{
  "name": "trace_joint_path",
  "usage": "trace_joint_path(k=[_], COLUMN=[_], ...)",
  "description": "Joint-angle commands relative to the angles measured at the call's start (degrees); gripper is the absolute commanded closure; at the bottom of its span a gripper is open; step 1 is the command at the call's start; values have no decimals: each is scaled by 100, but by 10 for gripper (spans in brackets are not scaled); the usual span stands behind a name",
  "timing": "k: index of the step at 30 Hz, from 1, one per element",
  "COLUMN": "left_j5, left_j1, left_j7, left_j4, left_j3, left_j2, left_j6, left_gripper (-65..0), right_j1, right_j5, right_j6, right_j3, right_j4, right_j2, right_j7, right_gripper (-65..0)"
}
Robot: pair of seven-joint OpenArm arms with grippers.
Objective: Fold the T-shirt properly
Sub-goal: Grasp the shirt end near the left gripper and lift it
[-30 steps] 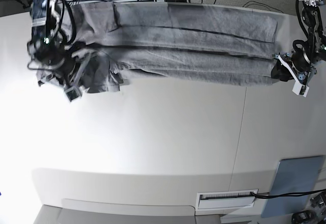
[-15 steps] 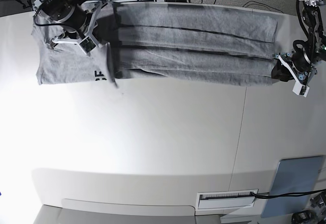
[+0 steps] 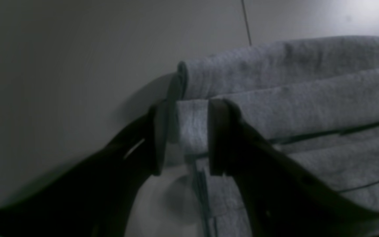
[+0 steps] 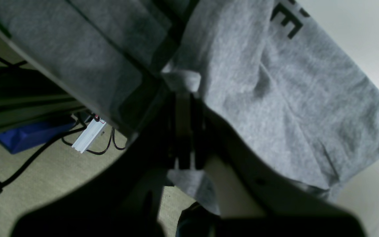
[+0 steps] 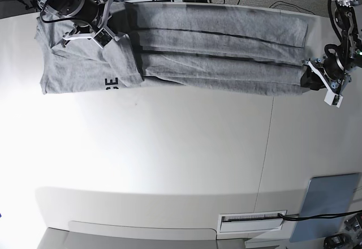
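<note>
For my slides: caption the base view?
The right gripper holds one end of the pleated T-shirt on the table.

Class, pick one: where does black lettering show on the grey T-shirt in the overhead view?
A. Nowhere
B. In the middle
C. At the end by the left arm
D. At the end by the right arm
D: the black lettering sits on the T-shirt below the right gripper.

White table; grey-blue pad at corner; cables on floor.
</note>
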Motion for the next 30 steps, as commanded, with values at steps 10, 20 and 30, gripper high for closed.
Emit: trace_joint_path(k=[10,20,30], left_j5=[-61,-192,-319], left_j1=[-46,-46,341], left_j7=[-103,-66,-111], left_j4=[87,87,7], left_j3=[-59,-59,-59], left_j2=[-127,-157,-155], left_j6=[-20,-37,114], left_gripper=[-220,-265,-327], right_j1=[-17,-13,-13], right_j5=[310,264,-251], right_j6=[-7,-17,-400], right_j3=[22,26,26], right_j4=[96,96,96], right_j2=[50,52,50], right_j7=[151,175,181], right_gripper=[-249,-249,-249])
